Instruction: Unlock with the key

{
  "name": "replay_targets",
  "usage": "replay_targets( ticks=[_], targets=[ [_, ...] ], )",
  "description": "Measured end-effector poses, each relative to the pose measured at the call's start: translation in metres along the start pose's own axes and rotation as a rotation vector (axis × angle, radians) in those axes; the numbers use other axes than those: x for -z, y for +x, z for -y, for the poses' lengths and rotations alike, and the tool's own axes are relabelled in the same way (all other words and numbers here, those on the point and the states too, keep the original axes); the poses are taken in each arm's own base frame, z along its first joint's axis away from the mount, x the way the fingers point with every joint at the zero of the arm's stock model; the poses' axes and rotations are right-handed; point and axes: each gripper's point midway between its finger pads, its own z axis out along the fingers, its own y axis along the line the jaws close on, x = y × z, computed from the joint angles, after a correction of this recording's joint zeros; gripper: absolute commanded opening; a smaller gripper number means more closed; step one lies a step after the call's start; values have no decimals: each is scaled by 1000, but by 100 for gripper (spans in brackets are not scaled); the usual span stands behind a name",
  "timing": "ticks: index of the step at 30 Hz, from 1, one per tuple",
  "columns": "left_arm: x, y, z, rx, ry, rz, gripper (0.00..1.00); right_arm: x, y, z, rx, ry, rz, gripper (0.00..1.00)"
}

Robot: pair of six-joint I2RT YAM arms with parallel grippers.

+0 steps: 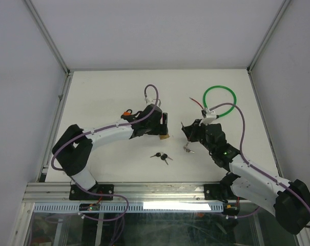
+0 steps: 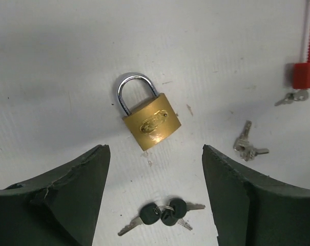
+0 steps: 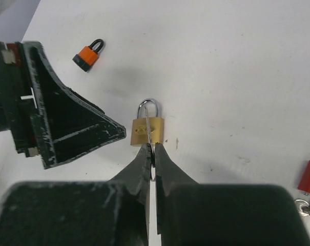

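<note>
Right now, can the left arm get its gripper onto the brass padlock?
Probably yes: the left gripper stands open, the brass padlock lies flat just ahead of its fingers, and only bare table is between them.

No legible text; embossed mark [image 2: 153,122] on brass padlock [image 2: 159,135] unreadable.

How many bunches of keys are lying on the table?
3. A black-headed bunch lies beside the brass padlock, a silver bunch lies to its right, and a third bunch lies by the red block. More may hide under the arms.
</note>
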Motion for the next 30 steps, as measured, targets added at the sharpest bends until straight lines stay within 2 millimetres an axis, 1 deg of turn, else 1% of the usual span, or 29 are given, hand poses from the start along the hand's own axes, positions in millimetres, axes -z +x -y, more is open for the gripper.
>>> replay_targets(
  ticks=[2,4,7,11,16,20,23,26,30],
  targets=[
    [-11,10,-5,1,-50,-30,76,2,-1,7,2,35,12,0],
    [-22,15,-7,-4,-97,-46,77,4,-3,11,3,56,23,0],
    [-37,21,-3,-16,-138,-63,78,6,-4,15,4,71,37,0],
    [-56,23,5,-37,-182,-66,78,8,-1,21,4,88,36,0],
    [-71,22,4,-45,-246,-59,72,11,-2,23,2,96,43,0],
    [-72,26,-7,-53,-296,-61,65,13,-5,23,0,93,57,0],
    [-72,26,-10,-54,-308,-59,52,13,-5,23,-1,94,57,0],
    [-70,27,-14,-58,-322,-57,42,13,-6,23,-1,95,57,0],
    [-61,33,-19,-58,-321,-68,42,13,-6,23,-2,95,57,0]
  ],
)
